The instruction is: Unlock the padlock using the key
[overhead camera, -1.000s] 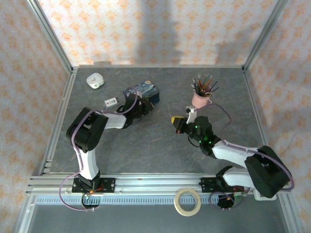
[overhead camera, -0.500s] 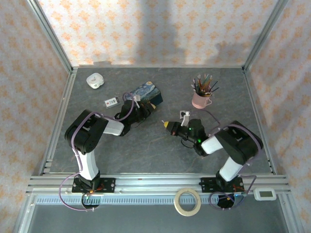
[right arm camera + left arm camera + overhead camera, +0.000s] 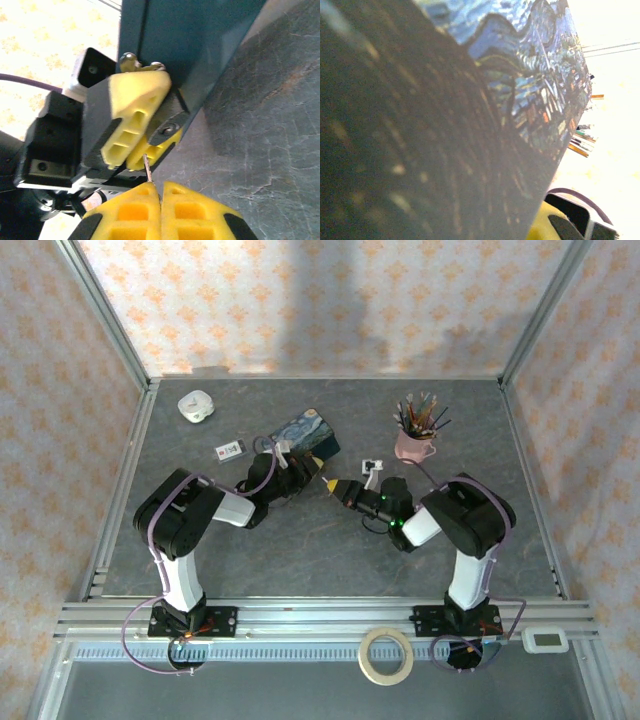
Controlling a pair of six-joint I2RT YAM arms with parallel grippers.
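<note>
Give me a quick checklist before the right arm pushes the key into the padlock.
1. Right gripper shut on the key: ok.
2. Left gripper clamped on the padlock: ok.
3. Keyhole facing the key: ok.
4. Key tip lined up with the keyhole: not ok, it sits off to one side of it.
5. Blue tin steady behind the padlock: cannot tell.

arms [image 3: 182, 575]: black, white | cables [image 3: 151, 537]: purple | tool pads [image 3: 131, 212]: yellow, perhaps foam
</note>
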